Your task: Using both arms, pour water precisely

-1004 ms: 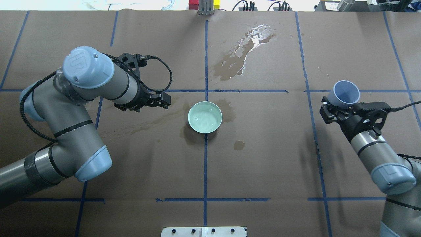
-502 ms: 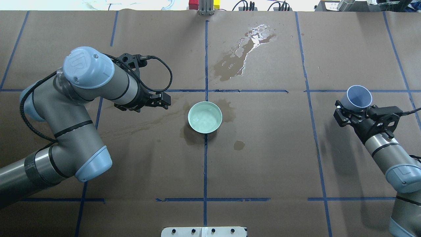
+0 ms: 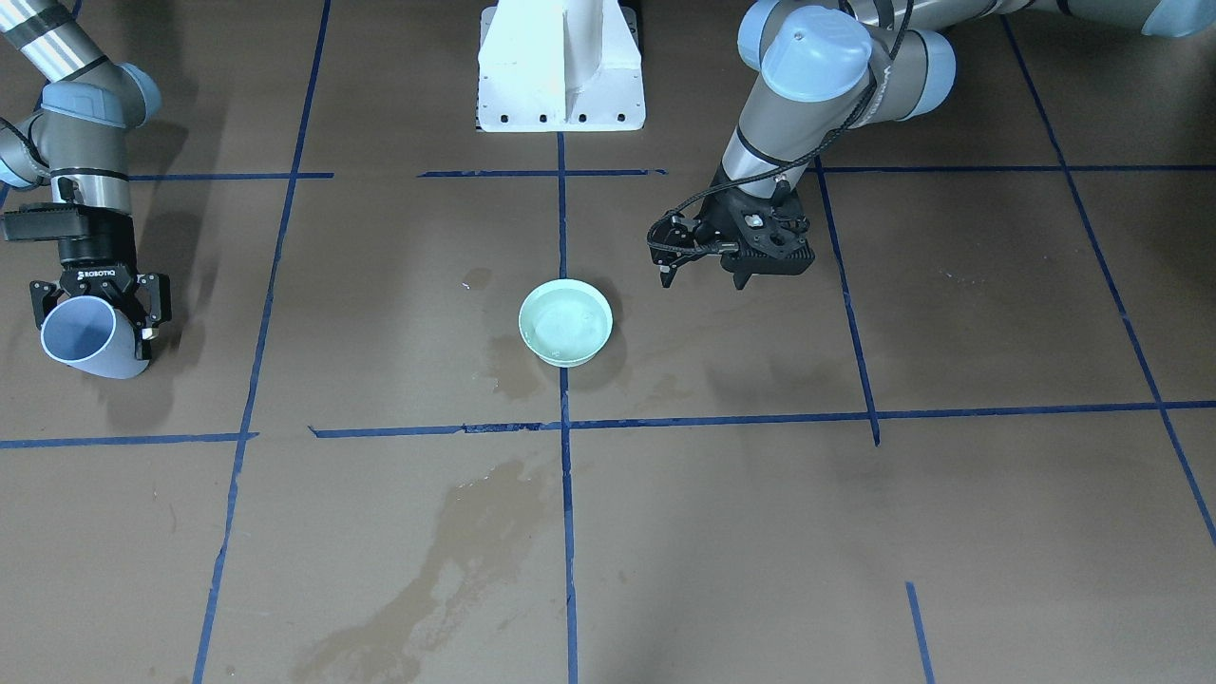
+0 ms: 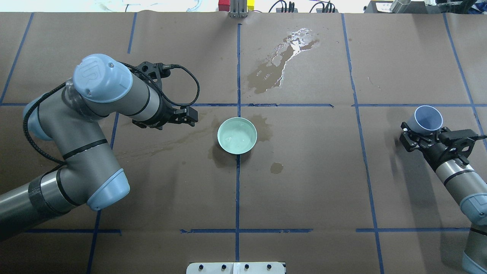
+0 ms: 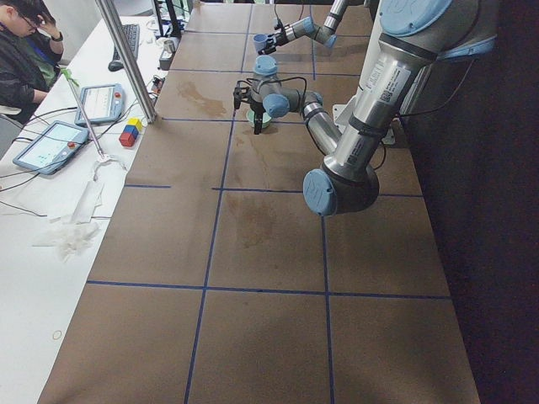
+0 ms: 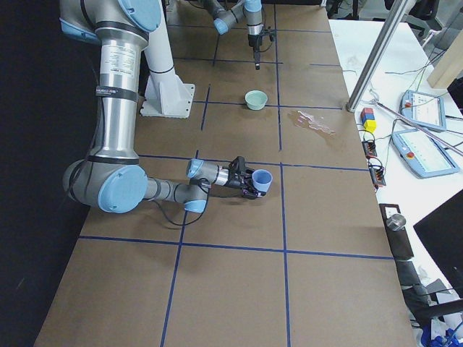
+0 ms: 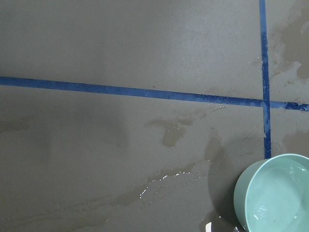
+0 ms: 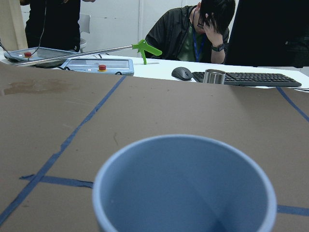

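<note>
overhead: high, down | front: opposite side, steeply down | sides: far, along tabletop (image 4: 304,190) | left wrist: close, downward | right wrist: level over blue cup (image 8: 186,188) | overhead+front share mint bowl (image 4: 237,135)

A pale blue cup (image 8: 186,193) fills the foreground, a seated person (image 8: 193,29) beyond.

The left arm (image 4: 87,144) and right arm (image 4: 452,175) are grey metal tubes ringed with thin black bands, their joints capped in light blue. The left arm's big cap (image 4: 101,78) bears an embossed UR mark and small screws. A braided black cable (image 4: 197,85) runs to its black left claw (image 3: 703,277). The right claw (image 3: 98,318), black too, carries white ROBOTIQ lettering. The pedestal (image 3: 560,66) is white
</note>
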